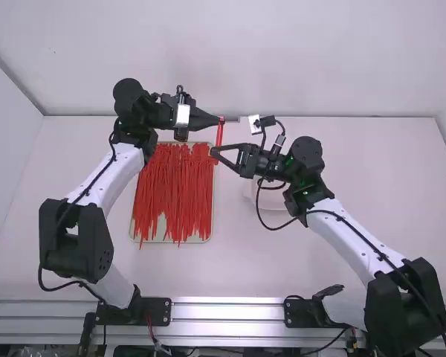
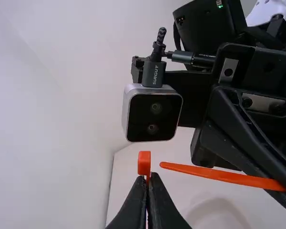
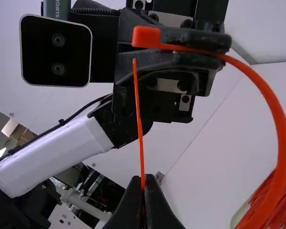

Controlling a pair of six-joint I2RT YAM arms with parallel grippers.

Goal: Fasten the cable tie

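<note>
High view: red cable tie (image 1: 219, 134); left end effector (image 1: 217, 119) grips its head, right end effector (image 1: 212, 152) pinches its tail. Advised: align tail tip squarely with head slot before pushing.

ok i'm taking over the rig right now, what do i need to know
Left end effector: shut on the cable tie just below its head.
Right end effector: shut on the tail.
Done: the tie is off the pile and bent into an arc, with the tail tip close beside the head.
Left: thread the tail through the head and pull it snug.
Spare ties lie on the tray.
</note>
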